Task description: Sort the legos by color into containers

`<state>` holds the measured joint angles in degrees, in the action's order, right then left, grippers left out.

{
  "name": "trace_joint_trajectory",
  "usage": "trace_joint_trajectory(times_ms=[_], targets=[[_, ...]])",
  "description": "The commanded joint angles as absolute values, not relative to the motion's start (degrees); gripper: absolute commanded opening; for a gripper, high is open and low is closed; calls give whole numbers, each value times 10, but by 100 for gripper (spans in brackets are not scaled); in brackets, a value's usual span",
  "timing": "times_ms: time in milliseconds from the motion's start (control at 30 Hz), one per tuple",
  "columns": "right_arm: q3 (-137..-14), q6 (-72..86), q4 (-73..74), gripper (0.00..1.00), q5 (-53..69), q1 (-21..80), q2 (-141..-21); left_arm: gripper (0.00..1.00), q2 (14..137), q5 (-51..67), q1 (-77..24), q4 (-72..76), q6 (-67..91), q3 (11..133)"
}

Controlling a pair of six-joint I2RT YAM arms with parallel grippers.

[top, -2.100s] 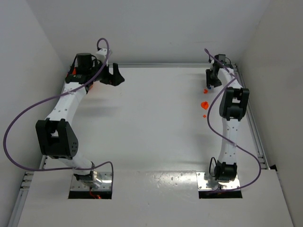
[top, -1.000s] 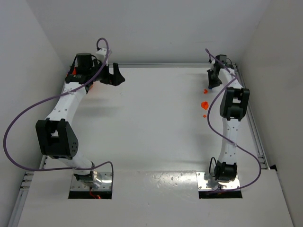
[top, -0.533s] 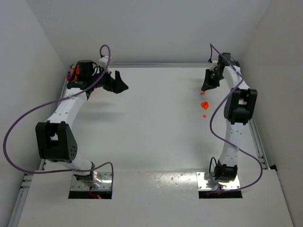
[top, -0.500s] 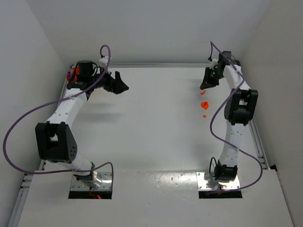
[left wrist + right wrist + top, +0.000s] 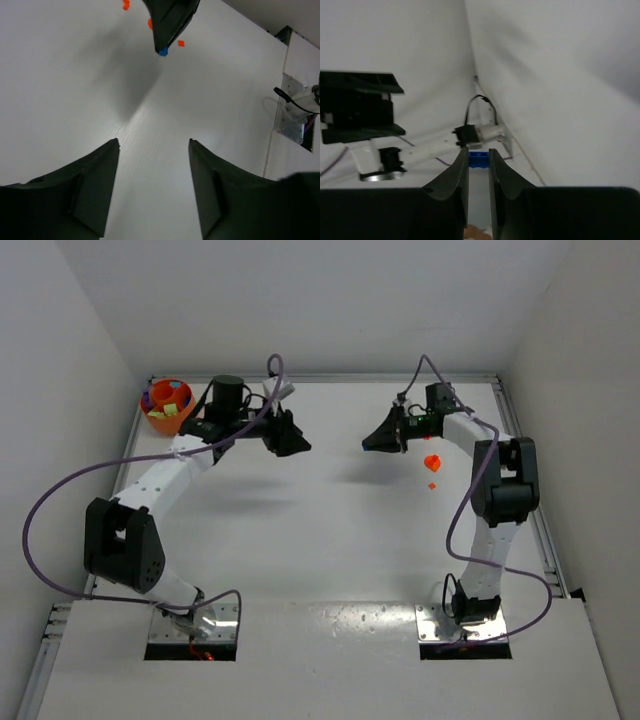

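My right gripper [image 5: 368,445] is shut on a small blue lego [image 5: 478,160], held off the table near the back middle; the lego also shows at its tip in the left wrist view [image 5: 163,51]. My left gripper [image 5: 295,444] is open and empty, facing the right one across a short gap; its fingers [image 5: 95,170] frame bare table. The round orange bowl [image 5: 160,421] stands at the back left corner with several coloured legos [image 5: 168,399] in it. Orange legos [image 5: 432,461] lie on the table by the right arm, and show in the left wrist view [image 5: 180,43].
White walls close the table on the left, back and right. Metal rails run along the left and right edges [image 5: 540,520]. Purple cables loop off both arms. The arm bases [image 5: 190,620] sit at the near edge.
Both grippers have swung from the back corners toward the back middle and now face each other. The left arm's move has uncovered the orange bowl. The orange legos stay put.
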<state>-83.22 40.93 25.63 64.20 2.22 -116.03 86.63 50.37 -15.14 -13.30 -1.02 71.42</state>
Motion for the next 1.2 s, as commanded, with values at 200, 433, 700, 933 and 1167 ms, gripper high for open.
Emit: trace_joint_trajectory(times_ms=[200,433,700,933,1167], targets=[[-708,815,-152,7,767,68,-1128,51,954,432,-243,-97,28,751],[-689,851,-152,7,767,73,-1133,54,988,444,-243,-61,87,768],[-660,870,-163,6,762,90,-1143,56,1032,483,-249,-31,160,802],[-655,881,-170,6,762,95,-1154,56,1049,512,-261,-20,172,808],[-655,888,-176,6,762,95,-1159,60,1049,531,-272,-15,172,802]])
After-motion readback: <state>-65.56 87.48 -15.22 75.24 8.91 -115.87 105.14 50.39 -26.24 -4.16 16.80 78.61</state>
